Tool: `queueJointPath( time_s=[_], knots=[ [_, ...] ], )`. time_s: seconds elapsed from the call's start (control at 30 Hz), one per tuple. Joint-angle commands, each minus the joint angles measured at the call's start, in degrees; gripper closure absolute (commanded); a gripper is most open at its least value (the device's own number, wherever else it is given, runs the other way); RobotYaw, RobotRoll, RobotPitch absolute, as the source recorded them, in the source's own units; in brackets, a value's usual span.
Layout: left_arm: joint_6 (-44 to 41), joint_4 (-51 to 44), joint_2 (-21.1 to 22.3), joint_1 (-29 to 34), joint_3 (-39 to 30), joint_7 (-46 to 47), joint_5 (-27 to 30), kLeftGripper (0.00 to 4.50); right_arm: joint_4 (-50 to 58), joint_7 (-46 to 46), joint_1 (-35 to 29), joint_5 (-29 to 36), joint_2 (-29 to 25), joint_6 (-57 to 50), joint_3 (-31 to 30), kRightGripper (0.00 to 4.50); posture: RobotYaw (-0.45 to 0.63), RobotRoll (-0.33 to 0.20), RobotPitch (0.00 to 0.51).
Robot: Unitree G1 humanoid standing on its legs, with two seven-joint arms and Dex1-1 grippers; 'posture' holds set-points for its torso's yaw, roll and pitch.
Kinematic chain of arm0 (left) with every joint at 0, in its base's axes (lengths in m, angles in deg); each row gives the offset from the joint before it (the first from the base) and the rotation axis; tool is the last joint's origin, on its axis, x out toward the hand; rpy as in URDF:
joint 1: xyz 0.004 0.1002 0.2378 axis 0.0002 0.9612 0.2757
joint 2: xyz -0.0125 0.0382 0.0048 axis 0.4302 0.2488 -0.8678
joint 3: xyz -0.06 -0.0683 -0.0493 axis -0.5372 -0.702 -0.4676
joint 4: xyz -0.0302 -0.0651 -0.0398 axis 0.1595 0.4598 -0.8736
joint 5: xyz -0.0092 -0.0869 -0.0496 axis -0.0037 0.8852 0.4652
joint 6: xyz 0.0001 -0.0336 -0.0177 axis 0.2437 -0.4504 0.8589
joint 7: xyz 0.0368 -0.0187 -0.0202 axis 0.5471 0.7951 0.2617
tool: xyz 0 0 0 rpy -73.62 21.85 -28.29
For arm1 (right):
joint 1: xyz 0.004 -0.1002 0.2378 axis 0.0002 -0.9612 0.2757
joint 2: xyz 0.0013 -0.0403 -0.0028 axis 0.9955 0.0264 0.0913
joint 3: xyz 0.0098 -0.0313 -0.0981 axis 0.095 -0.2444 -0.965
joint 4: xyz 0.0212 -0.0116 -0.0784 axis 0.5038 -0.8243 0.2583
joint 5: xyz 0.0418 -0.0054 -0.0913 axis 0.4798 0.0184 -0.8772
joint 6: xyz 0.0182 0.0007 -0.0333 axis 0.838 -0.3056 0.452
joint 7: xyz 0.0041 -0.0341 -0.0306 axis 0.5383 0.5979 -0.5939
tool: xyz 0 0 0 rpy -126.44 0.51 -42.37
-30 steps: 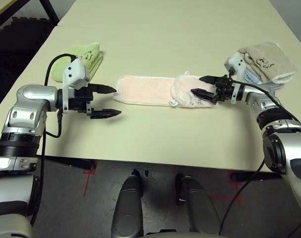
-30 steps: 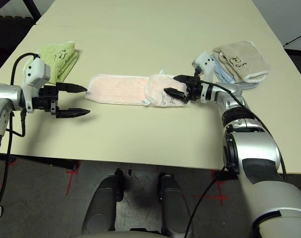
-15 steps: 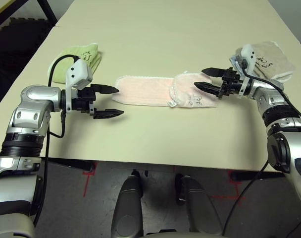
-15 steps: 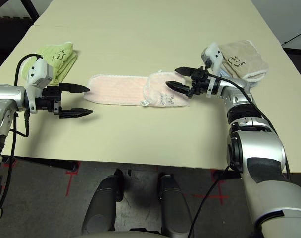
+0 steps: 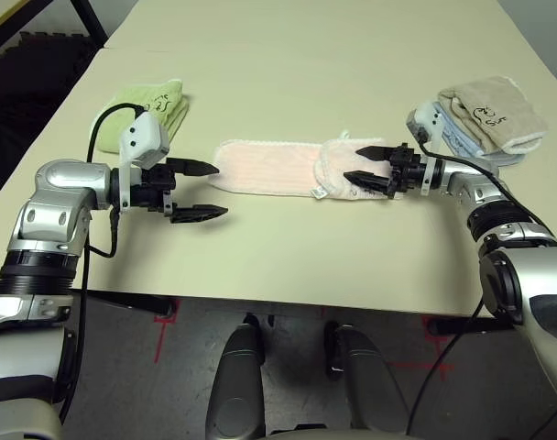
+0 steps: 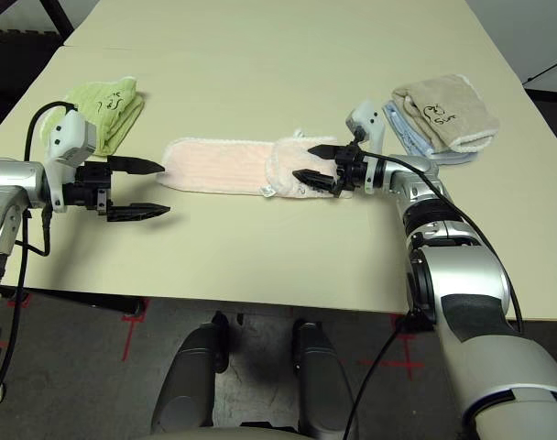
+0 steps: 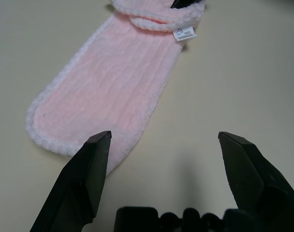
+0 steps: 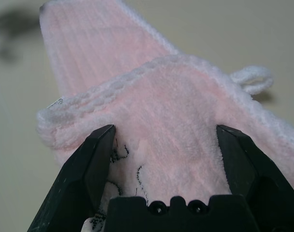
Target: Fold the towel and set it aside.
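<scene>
A pale pink terry towel with a white scalloped edging (image 5: 269,167) is seen laid out as a long strip across the middle of the smooth cream-coloured counter (image 5: 251,247), its end toward the robot's right folded back over the strip as a plush flap. On the flap, dark looping embroidery is noted; a small white printed tag (image 7: 184,33) is seen at its edge, and a white cord loop (image 8: 253,79) projects from the opposite edge. The black two-fingered right hand (image 6: 325,167) is held wide open over the flap, with nothing gripped. The black two-fingered left hand (image 5: 214,191) is likewise spread open and empty near the strip's rounded, unfolded end. To the robot's left, a light green ribbed folded towel (image 5: 146,103) is observed; to its right, a beige folded towel with dark embroidery (image 5: 498,115) is laid partly over a blue one (image 5: 457,136). Beyond the near edge, grey flooring (image 5: 292,367) is marked with red lines.
</scene>
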Motion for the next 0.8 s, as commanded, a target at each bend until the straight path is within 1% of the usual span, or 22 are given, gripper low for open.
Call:
queueJointPath(
  time_s=[0.03,0.13,0.3,0.4,0.6,0.7,0.8],
  knots=[
    [-0.48,-1.51,0.39,1.25,-0.29,-0.05,0.39,0.0,-0.94,-0.25,-0.38,-0.77,-0.72,-0.18,-0.22,0.04,0.09,0.0,0.196],
    [-0.29,-1.31,0.1,1.27,-0.2,0.1,0.28,0.0,-0.39,0.23,-0.22,0.21,-1.4,0.36,0.75,0.04,0.08,0.0,0.198],
    [-0.24,-0.79,-0.84,0.93,-0.37,0.61,0.64,0.0,2.55,3.47,0.51,4.98,-3.03,0.35,4.93,0.04,0.07,0.0,0.198],
    [-0.55,-0.94,-1.58,1.21,-0.83,1.06,1.28,0.0,5.83,5.53,-0.42,7.32,-4.7,-1.07,6.39,0.04,0.06,0.0,0.191],
    [-2.27,-1.0,-2.32,0.82,-1.16,2.11,2.08,0.0,18.15,8.78,-6.95,11.71,-7.73,-6.76,7.0,0.04,0.05,0.0,0.187],
    [-3.52,-0.77,-1.95,0.57,-1.53,2.18,2.56,0.0,26.21,9.48,-12.45,13.56,-10.41,-9.92,7.29,0.04,0.03,0.0,0.19],
    [-4.64,0.25,-2.3,0.12,-2.41,2.77,3.21,0.0,31.86,9.87,-16.77,15.31,-12.52,-11.0,7.81,0.04,0.03,0.0,0.189]
  ],
)
